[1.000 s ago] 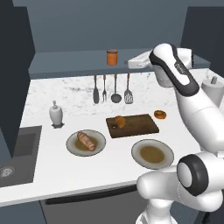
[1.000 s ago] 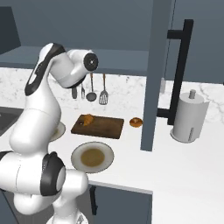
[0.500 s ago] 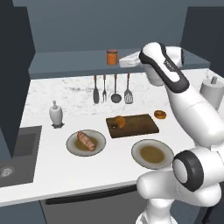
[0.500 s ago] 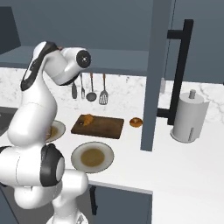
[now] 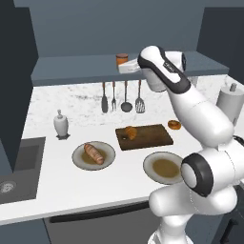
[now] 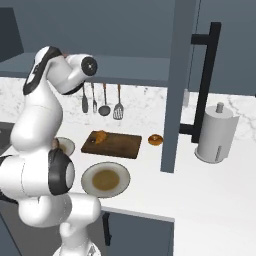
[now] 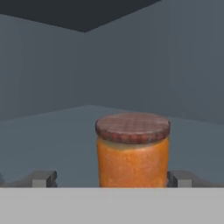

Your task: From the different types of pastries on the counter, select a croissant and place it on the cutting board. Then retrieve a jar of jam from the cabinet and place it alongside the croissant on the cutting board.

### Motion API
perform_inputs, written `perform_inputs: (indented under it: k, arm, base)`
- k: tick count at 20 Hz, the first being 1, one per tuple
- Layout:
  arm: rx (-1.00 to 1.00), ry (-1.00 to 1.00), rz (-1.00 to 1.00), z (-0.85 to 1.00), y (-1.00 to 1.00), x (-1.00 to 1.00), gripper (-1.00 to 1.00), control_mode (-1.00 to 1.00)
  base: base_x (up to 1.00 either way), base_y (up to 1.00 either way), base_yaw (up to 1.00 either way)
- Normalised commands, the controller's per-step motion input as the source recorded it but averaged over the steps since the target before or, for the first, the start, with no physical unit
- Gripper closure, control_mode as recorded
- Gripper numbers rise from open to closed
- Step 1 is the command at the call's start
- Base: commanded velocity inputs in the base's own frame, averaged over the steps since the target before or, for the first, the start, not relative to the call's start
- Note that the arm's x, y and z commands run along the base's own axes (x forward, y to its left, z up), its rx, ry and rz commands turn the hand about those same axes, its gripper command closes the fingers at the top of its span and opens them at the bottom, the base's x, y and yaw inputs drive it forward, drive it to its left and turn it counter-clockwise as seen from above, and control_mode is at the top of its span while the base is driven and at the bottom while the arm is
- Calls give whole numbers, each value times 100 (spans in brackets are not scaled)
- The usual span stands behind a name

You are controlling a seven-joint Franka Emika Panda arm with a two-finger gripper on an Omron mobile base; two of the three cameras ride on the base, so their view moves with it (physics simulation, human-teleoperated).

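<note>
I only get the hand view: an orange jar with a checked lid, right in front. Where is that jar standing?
Observer: The jar stands on the cabinet shelf above the counter.
Visitor: Is the hand holding it?
Observer: No. The hand is open, its fingertips either side of the jar.
Visitor: Anything on the cutting board?
Observer: Yes, a croissant lies on the cutting board, near its left end.

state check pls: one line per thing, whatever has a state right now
Orange jam jar with a brown chequered lid: upright on the cabinet shelf, lid on, between the pincer fingers, not gripped.
Pincer: open, fingers either side of the jar.
Golden croissant: lying on the board.
Dark wooden cutting board: flat on the counter, holds the croissant alone.
Grey cabinet door: swung open.
</note>
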Motion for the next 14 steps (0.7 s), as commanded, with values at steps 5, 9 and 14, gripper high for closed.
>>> perform_inputs:
  k: [5,9,14]
  arm:
    - [0,0,0,-13,23,39,-100,-100]
    - [0,0,0,-1,24,28,100,-100]
    - [0,1,0,0,2,0,100,-100]
  base:
    - [0,0,0]
    - [0,0,0]
    - [0,0,0]
